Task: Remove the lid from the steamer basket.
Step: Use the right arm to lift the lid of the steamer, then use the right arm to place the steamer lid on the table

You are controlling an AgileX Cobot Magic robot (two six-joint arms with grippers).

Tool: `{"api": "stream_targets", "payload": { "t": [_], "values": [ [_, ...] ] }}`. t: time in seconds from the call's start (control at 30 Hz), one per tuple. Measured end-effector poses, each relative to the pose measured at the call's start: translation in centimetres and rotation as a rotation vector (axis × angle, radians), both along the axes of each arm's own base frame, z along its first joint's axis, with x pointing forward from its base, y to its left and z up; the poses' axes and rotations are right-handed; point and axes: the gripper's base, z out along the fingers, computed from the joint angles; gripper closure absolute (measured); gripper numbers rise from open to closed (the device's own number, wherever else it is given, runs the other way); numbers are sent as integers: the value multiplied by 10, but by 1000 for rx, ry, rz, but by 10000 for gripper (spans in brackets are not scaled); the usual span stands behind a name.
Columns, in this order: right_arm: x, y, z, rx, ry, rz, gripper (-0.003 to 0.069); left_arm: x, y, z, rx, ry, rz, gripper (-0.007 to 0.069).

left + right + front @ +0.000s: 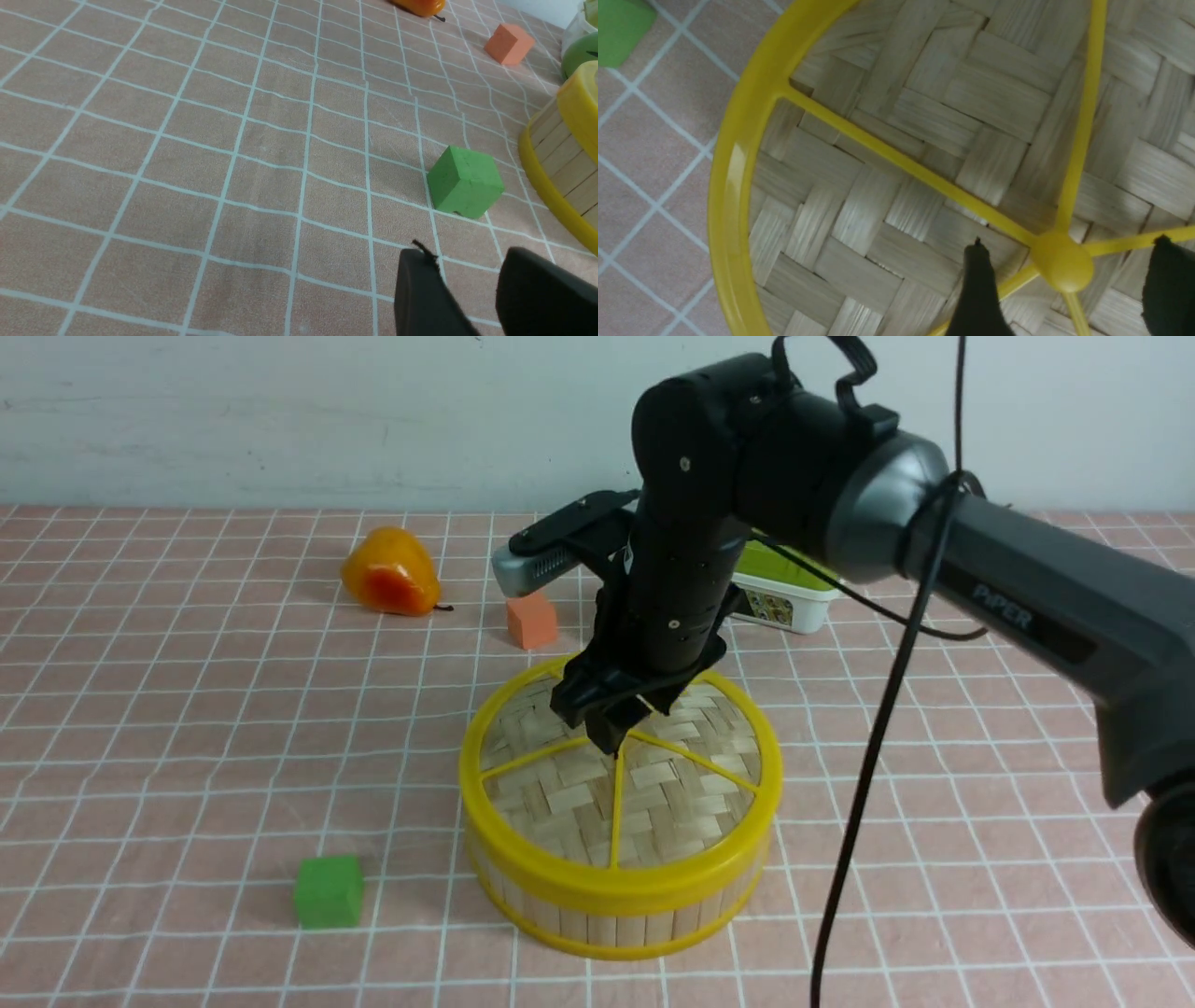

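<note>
Over the lid (569, 793), the right pincer (1069, 280) straddles 1 knob (1063, 262).

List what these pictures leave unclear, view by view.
- Lid knob: hidden in the front view by the right hand.
- Basket's inside: covered by the lid in the front view.
- White box: partly behind the right arm, front view; cut off by the edge, left wrist view.
- Left hand: its base is cut off by the left wrist view's edge.

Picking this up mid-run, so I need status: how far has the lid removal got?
Lid is still on the basket. Right fingers stand open around the knob, nothing gripped. Left: grip, lift, set aside.
</note>
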Motion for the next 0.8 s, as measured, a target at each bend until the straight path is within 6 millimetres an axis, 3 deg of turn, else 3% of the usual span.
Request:
{"api": "stream_targets", "payload": {
  "t": [0.07, 0.17, 0.37, 0.57, 0.7, 0.8],
  "values": [
    [1, 0, -2, -2, 3, 0, 260, 0, 0, 0, 0, 0, 0, 386],
    [1, 1, -5, -3, 6, 0, 340, 0, 0, 0, 0, 0, 0, 386],
    [1, 2, -4, 3, 2, 0, 570, 0, 0, 0, 0, -1, 0, 386],
    [1, 2, 0, 6, -5, 2, 578, 0, 0, 0, 0, -1, 0, 386],
    [-3, -3, 22, 8, -59, 16, 578, 0, 0, 0, 0, -1, 0, 386],
    [-15, -22, 74, 38, -181, 4, 578, 0, 0, 0, 0, -1, 0, 386]
  ]
}}
